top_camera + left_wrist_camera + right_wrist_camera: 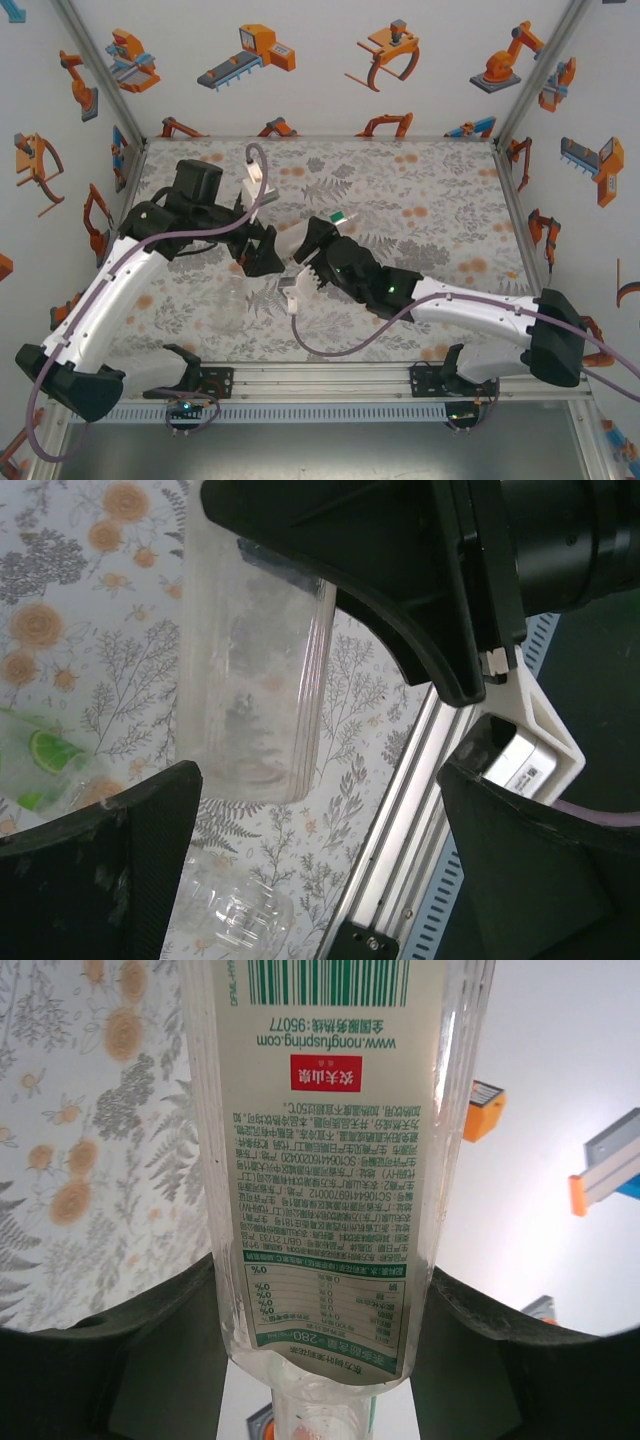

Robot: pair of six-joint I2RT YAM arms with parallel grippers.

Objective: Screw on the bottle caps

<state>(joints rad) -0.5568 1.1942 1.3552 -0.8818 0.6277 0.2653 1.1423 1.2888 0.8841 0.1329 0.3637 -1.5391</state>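
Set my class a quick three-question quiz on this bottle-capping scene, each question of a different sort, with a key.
1. True or false: the right gripper is closed on the white-label bottle.
2. Pick one. The left gripper is: A) shut on a cap; B) wide open; C) shut on a bottle.
3. Fill in: in the left wrist view, the green-label bottle at the left edge shows a slice of ____.
Key: 1 true; 2 B; 3 lime.
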